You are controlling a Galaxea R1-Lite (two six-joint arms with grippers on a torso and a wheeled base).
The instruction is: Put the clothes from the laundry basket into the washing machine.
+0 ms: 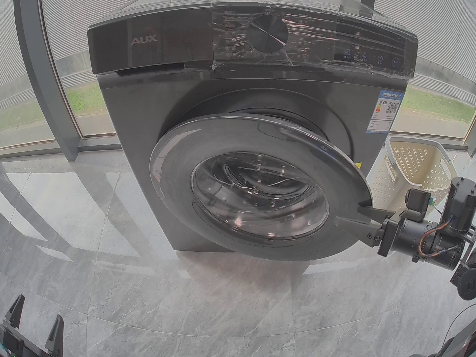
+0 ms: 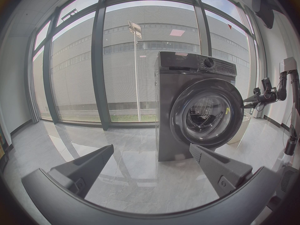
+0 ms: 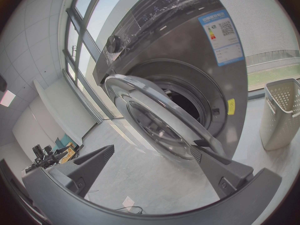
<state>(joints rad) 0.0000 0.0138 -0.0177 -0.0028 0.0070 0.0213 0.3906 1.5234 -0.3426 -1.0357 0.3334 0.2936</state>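
A tall window point(image 2: 98, 66) with dark frames is seen, through which daylight is let in. Below the window a glossy grey tiled floor point(image 1: 198, 293) is laid. Beyond the window a grey building point(image 2: 75, 66), a lamp post point(image 2: 136, 78) and a strip of grass point(image 1: 87, 97) are visible.

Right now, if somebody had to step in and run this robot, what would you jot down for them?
Right gripper: open, at the free edge of the door, holding nothing.
Left gripper: open, low and well away from the machine, holding nothing.
Washing machine: door partly open, swung out on its left hinge.
Laundry basket: on the floor to the machine's right; no clothes in the part that shows.
Done: door unlatched.
Left: the glass does not show whether clothes are in the drum. Check the basket and drum before going on.
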